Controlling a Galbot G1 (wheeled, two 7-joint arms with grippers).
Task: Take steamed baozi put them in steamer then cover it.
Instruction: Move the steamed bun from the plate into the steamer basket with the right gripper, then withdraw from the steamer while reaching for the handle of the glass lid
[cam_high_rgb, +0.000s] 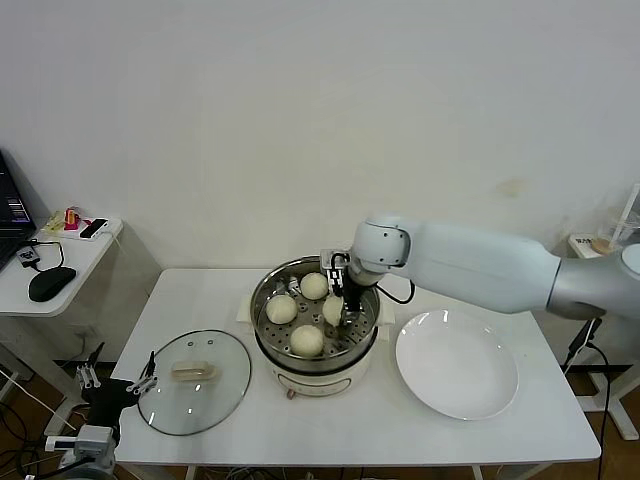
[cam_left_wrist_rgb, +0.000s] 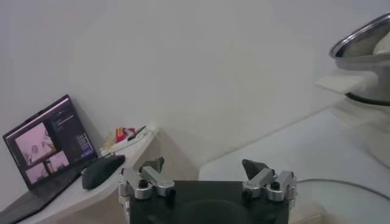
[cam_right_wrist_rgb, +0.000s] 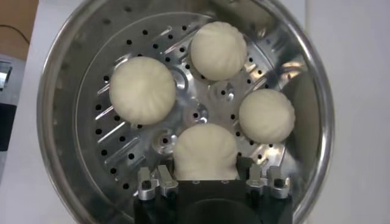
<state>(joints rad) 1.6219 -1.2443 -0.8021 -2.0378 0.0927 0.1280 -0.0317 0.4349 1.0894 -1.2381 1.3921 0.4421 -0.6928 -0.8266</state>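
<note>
The steamer (cam_high_rgb: 264, 300) stands mid-table with four baozi on its perforated tray (cam_right_wrist_rgb: 183, 79). Three lie free (cam_right_wrist_rgb: 142, 90), (cam_right_wrist_rgb: 218, 50), (cam_right_wrist_rgb: 266, 115). My right gripper (cam_right_wrist_rgb: 206, 173) reaches down into the pot (cam_high_rgb: 346, 312), its fingers touching both sides of the fourth baozi (cam_right_wrist_rgb: 206, 149), which sits low on the tray. The glass cover (cam_high_rgb: 195, 380) with its beige handle lies flat on the table left of the steamer. My left gripper (cam_left_wrist_rgb: 204, 167) is open and empty, parked low off the table's left front corner (cam_high_rgb: 145, 380), beside the cover's rim.
An empty white plate (cam_high_rgb: 457, 363) lies right of the steamer. A side table on the left holds a laptop (cam_left_wrist_rgb: 49, 143) and a black mouse (cam_high_rgb: 52, 284). The steamer's side (cam_left_wrist_rgb: 365, 42) shows in the left wrist view.
</note>
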